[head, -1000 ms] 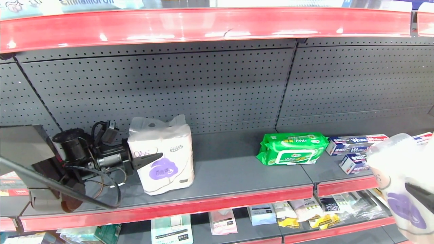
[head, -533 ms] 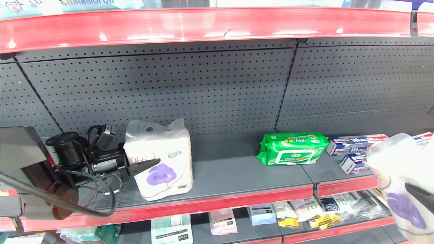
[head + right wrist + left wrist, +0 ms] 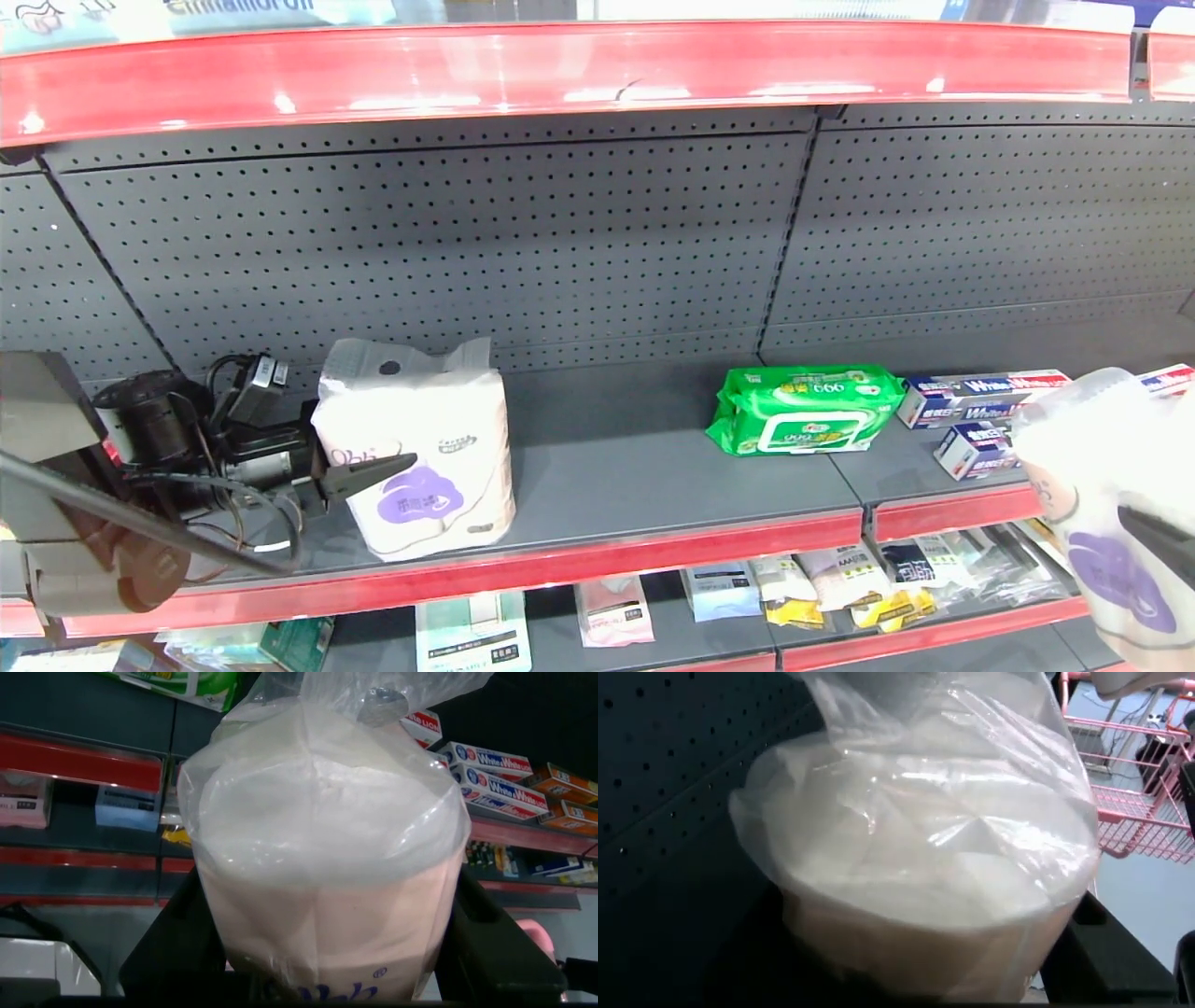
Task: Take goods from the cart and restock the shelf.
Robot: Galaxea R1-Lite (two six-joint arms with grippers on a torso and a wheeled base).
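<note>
Over the last second the left end effector carried the toilet paper pack sideways along the shelf, toward its left end and closer to the red front edge. Its fingers were clamped on the pack's sides, one dark finger lying across the front face. The pack stood upright near the front left of the shelf board; whether its base touched the board could not be told. This looked like a last positioning before release, so the placement seemed nearly done.

The right end effector had not moved. It gripped the second toilet paper pack in front of the shelf's right end, waiting its turn.

Both packs were soft, rounded white bundles in thin, crinkly clear film that would dent under pressure. The green wipes packet lay flat and pillowy at mid-shelf, with stiff toothpaste boxes just beside it. The shelf was matte grey metal with a perforated back panel.
</note>
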